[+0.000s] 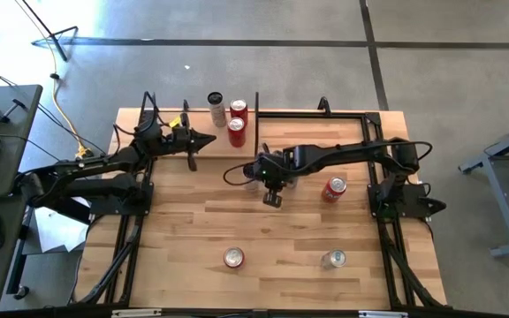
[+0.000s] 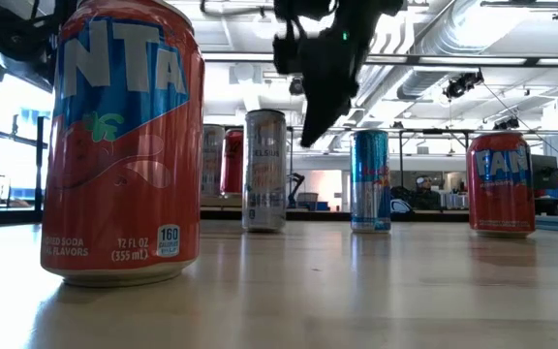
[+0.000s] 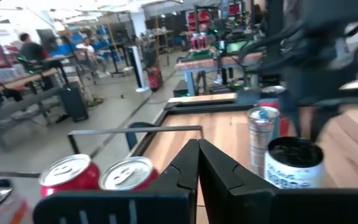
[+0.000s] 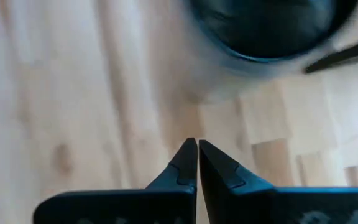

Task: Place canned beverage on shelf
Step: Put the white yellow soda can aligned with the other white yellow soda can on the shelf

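The shelf (image 1: 203,122) stands at the table's far edge with black rod uprights (image 1: 256,113) at its ends. On it stand two red cans (image 1: 236,131) (image 3: 126,173) and a dark-topped silver can (image 1: 216,103). My left gripper (image 1: 210,140) (image 3: 197,149) is shut and level, pointing toward the table's right just in front of the shelf. My right gripper (image 1: 272,199) (image 2: 308,136) (image 4: 197,146) is shut and points steeply down above the table's middle. It hangs between a silver can (image 2: 264,170) and a blue can (image 2: 370,179) and touches neither.
More cans stand loose on the table: a red one (image 1: 334,188) at the right, a red one (image 1: 233,257) (image 2: 124,145) and a silver one (image 1: 333,259) near the front edge. Black frame rails (image 1: 135,230) run along both sides.
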Motion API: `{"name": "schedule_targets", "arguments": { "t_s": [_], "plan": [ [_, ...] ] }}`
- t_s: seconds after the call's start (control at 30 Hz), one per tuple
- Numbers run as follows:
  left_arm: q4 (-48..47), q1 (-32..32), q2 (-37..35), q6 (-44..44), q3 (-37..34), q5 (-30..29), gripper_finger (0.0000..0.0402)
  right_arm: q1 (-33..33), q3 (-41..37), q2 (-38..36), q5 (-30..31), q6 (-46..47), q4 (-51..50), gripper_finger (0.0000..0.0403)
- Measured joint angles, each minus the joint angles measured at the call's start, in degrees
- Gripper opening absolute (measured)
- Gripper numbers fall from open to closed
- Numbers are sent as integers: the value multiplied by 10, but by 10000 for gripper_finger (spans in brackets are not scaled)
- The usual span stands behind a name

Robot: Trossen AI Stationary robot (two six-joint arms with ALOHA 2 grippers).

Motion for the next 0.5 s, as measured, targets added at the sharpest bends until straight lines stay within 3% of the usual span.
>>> {"name": "schedule_targets", "arguments": {
  "t_s": [0.23, 0.5],
  "plan": [
    [-115, -28, 5, -1, 44, -4, 0, -30, -52, 8, 5, -17, 121, 0],
    [-183, -32, 4, -26, 45, -1, 8, -46, -78, 8, -28, -66, 227, 0]
  ]
}}
